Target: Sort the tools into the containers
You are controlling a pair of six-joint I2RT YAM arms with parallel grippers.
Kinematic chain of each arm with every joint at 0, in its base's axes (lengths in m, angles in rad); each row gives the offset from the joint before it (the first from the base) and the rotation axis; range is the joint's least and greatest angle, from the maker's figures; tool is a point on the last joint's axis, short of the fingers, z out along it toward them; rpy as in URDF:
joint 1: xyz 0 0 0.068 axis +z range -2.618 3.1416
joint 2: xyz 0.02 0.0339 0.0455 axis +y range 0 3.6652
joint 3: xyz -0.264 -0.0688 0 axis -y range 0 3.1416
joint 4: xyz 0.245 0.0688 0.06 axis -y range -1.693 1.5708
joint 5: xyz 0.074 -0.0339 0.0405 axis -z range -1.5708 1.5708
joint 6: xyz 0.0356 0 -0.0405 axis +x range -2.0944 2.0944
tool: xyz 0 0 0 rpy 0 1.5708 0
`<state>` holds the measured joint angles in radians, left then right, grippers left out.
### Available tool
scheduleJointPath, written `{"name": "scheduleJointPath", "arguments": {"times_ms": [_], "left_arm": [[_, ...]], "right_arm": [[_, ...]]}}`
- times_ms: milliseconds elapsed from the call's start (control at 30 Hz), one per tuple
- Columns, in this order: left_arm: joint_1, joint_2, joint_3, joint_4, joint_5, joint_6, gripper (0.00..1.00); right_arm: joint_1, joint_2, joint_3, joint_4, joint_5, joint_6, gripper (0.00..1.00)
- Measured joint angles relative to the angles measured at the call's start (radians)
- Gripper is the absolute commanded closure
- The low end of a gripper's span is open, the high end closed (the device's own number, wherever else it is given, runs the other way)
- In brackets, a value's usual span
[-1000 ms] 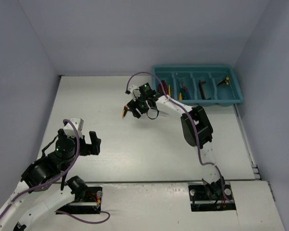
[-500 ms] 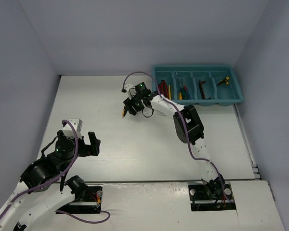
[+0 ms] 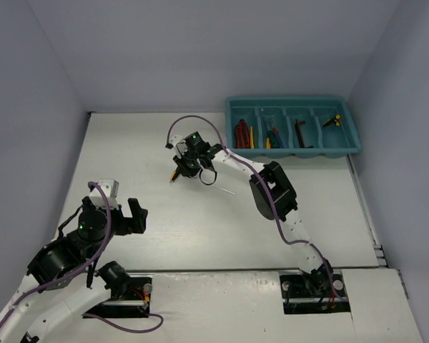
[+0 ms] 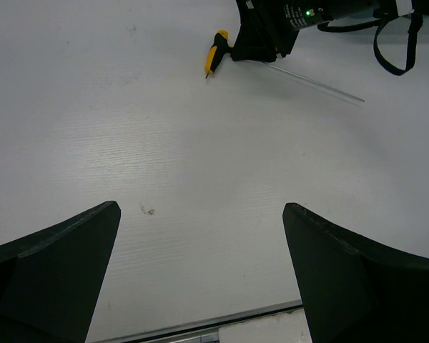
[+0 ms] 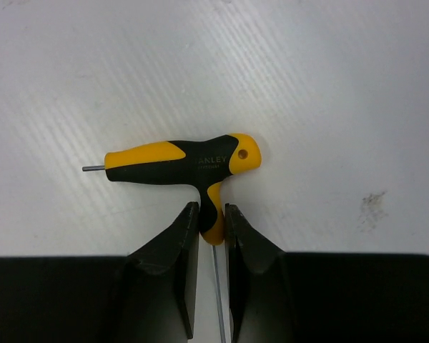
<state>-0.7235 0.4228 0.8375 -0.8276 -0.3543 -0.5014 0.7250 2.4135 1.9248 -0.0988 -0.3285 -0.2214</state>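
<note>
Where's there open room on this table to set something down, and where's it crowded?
Bare white table top lies right of the right arm, in front of the teal plastic tray, and far-left beyond the left end effector. Crowded: around the right end effector clamped on the yellow-black T-handle.

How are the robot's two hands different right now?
The left gripper has its black fingers spread wide; the right gripper has its black fingers pinched close together. The left gripper holds nothing, only the bare white table shows between its fingers; the right gripper grips the neck of the yellow-and-black T-handle hex key lying on that table. Both have two black fingers.
</note>
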Motion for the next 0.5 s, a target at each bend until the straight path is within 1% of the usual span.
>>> {"name": "scheduleJointPath", "arguments": {"times_ms": [67, 167, 267, 367, 433, 500], "left_arm": [[0.000, -0.001, 0.000, 0.000, 0.000, 0.000, 0.03], [0.000, 0.000, 0.000, 0.000, 0.000, 0.000, 0.03], [0.000, 0.009, 0.000, 0.000, -0.002, 0.000, 0.03], [0.000, 0.032, 0.000, 0.001, -0.003, 0.000, 0.03], [0.000, 0.053, 0.000, 0.001, -0.006, 0.000, 0.03], [0.000, 0.071, 0.000, 0.002, -0.010, -0.001, 0.03]], "right_arm": [[0.015, -0.026, -0.004, -0.039, 0.027, 0.010, 1.00], [0.022, -0.107, -0.004, -0.082, 0.100, 0.015, 1.00], [-0.032, -0.233, -0.003, -0.092, 0.172, 0.015, 1.00], [-0.175, -0.366, -0.002, -0.075, 0.240, 0.004, 1.00], [-0.323, -0.430, 0.000, -0.053, 0.285, -0.015, 1.00], [-0.479, -0.453, 0.012, -0.035, 0.325, -0.030, 1.00]]}}
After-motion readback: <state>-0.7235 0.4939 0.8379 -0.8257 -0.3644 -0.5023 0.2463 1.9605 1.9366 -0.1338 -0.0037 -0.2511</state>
